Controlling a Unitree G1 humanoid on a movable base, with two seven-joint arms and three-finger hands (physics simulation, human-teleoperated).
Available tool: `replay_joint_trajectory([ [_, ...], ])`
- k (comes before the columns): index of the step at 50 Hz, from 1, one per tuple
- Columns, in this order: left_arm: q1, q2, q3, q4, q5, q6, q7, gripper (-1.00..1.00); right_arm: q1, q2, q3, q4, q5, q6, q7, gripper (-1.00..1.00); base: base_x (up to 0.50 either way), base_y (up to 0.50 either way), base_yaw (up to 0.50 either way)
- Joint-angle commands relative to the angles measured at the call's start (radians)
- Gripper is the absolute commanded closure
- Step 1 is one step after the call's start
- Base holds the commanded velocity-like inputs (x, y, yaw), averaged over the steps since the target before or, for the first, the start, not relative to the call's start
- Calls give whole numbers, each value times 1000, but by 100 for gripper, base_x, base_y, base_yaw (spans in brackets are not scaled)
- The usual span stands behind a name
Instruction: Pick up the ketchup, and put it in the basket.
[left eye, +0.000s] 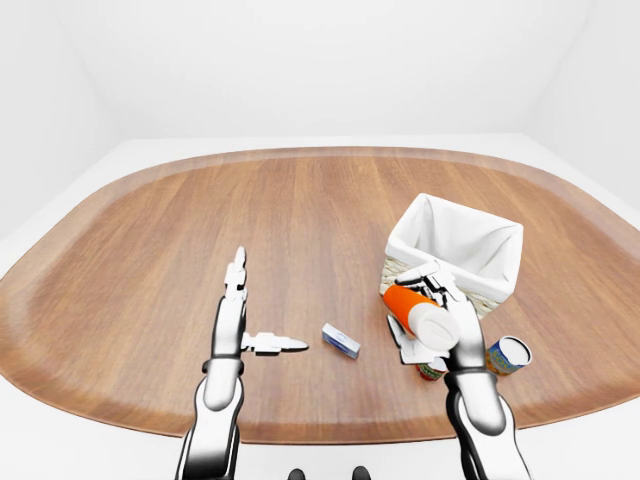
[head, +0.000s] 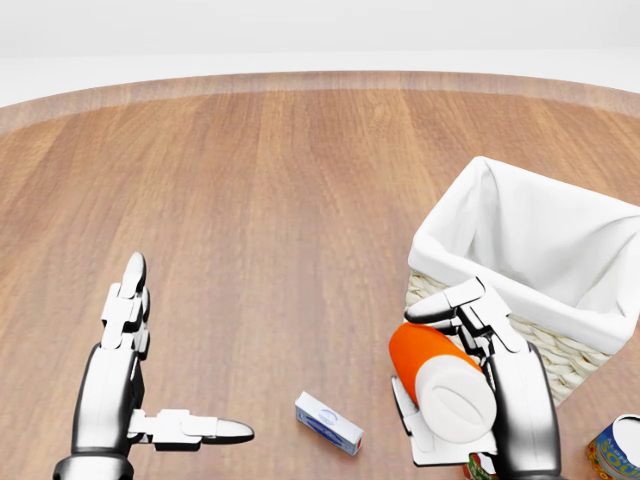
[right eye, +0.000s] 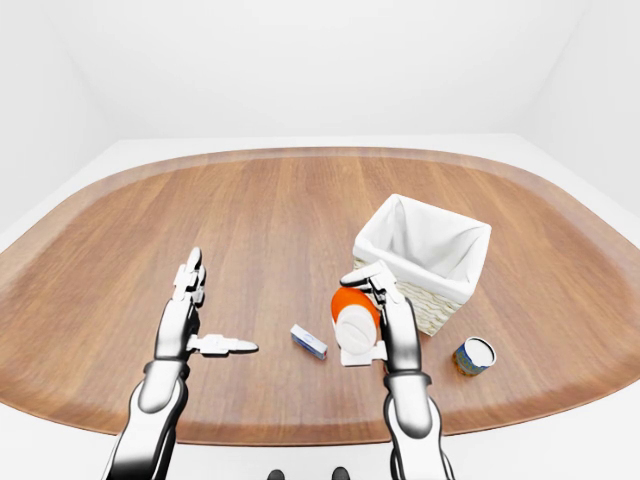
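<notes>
The ketchup (head: 455, 400) is an orange-red bottle with a white cap. It lies tilted in my right hand (head: 425, 350), cap towards the camera, lifted off the wooden table. My right hand's fingers are closed round it. It sits just left of the basket (head: 560, 350), a wicker box with a white cloth liner, below its near-left corner in the head view. The basket's inside (left eye: 470, 240) looks empty. My left hand (head: 185, 350) is open and empty, fingers straight and thumb out, over the table at the left.
A small blue-and-white box (head: 328, 422) lies on the table between my hands. A blue can (left eye: 508, 354) stands right of my right wrist, and a red-and-green item (left eye: 432, 371) shows partly under the hand. The oval table's rim (left eye: 330, 435) runs near the bottom.
</notes>
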Motion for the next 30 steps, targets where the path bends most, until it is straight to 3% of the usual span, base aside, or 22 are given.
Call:
replay_joint_trajectory([
  [1,-24,-2,18,70,8,-9,5,-100,-11,4,0,5,-2,-1,-56,100,0,0,0],
  [22,-20,-1,13,66,14,2,-3,-100,-22,5,7,10,-23,36,-80,100,0,0,0],
  [24,-14,-2,12,57,14,3,-6,-100,-27,7,3,12,-19,59,-82,100,0,0,0],
  [30,-13,-1,16,54,11,3,-10,-100,-42,8,-16,29,-30,69,-101,100,0,0,0],
])
